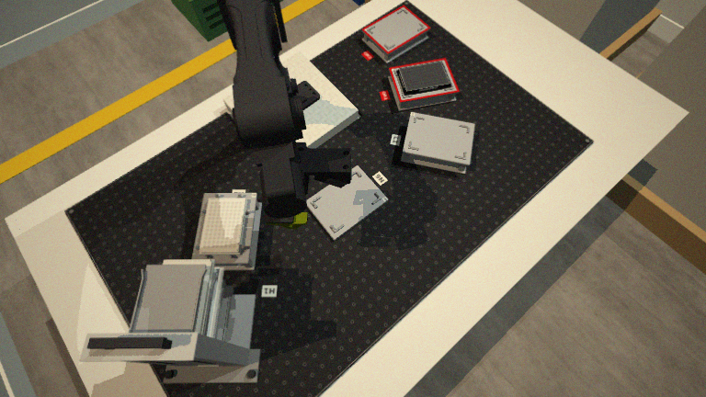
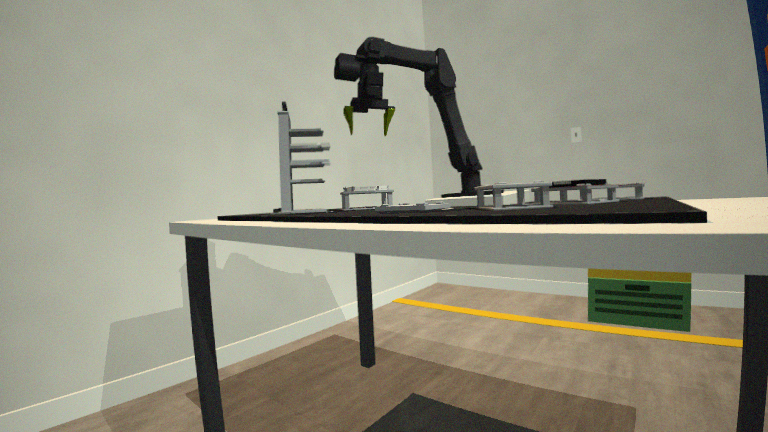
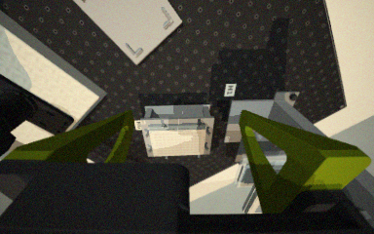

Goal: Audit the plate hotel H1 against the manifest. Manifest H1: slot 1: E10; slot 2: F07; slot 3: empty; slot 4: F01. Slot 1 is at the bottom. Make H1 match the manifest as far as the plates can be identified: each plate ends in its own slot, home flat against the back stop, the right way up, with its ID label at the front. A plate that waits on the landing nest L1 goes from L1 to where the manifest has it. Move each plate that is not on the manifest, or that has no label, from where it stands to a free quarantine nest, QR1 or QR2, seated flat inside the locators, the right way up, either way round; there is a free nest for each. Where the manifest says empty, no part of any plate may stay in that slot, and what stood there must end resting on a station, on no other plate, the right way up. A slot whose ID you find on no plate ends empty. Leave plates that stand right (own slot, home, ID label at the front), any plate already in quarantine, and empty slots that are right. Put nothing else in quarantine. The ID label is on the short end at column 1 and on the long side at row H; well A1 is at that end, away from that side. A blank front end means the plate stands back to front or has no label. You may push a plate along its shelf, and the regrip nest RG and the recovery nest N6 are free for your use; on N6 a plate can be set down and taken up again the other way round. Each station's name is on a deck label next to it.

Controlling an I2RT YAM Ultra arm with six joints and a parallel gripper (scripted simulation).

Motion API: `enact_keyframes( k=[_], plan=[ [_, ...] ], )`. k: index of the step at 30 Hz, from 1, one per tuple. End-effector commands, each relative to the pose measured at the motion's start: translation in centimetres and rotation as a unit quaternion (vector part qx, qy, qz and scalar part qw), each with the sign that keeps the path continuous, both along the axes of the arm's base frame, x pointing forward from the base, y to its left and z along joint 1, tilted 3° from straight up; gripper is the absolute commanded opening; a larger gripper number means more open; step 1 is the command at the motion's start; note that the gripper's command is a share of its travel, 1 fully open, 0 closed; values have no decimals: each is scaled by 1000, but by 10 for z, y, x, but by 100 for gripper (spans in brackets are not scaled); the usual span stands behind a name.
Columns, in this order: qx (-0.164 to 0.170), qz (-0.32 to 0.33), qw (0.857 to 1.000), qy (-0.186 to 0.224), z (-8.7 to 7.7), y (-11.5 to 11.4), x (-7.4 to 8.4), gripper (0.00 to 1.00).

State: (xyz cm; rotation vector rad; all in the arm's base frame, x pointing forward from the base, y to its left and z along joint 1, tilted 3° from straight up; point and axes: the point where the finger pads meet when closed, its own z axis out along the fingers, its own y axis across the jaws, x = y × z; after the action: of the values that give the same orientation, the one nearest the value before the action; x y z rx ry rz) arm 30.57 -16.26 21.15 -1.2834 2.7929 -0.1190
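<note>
The plate hotel H1 (image 1: 208,354) (image 2: 284,155) (image 3: 253,114) stands at the mat's front left corner, with its deck label (image 1: 268,290) (image 3: 230,90) beside it. Its four shelves (image 2: 307,147) show edge on, and no plate labels can be read. A white well plate (image 1: 224,225) (image 3: 176,141) lies flat on the landing nest (image 1: 255,226) (image 2: 367,192) next to the hotel. My gripper (image 2: 369,118) (image 3: 186,116) is open and empty. It points down, high above that white plate.
The flat N6 nest (image 1: 346,202) (image 3: 131,21) lies beside the arm. An empty raised nest (image 1: 438,140) stands further back. One red-edged quarantine nest (image 1: 395,31) is empty; the other (image 1: 451,90) holds a dark plate (image 1: 424,76) (image 2: 577,182).
</note>
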Motion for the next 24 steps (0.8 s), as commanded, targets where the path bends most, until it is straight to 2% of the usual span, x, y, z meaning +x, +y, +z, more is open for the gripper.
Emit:
enact_keyframes(
  k=[1,5,7,15,24],
  plan=[
    [18,-93,995,19,22,-14,-30,100],
    [21,-136,990,16,22,-24,-39,100],
    [21,-136,990,16,22,-24,-39,100],
    [16,-142,990,6,21,-44,-55,100],
    [14,-148,989,2,17,-48,-56,100]
  ],
)
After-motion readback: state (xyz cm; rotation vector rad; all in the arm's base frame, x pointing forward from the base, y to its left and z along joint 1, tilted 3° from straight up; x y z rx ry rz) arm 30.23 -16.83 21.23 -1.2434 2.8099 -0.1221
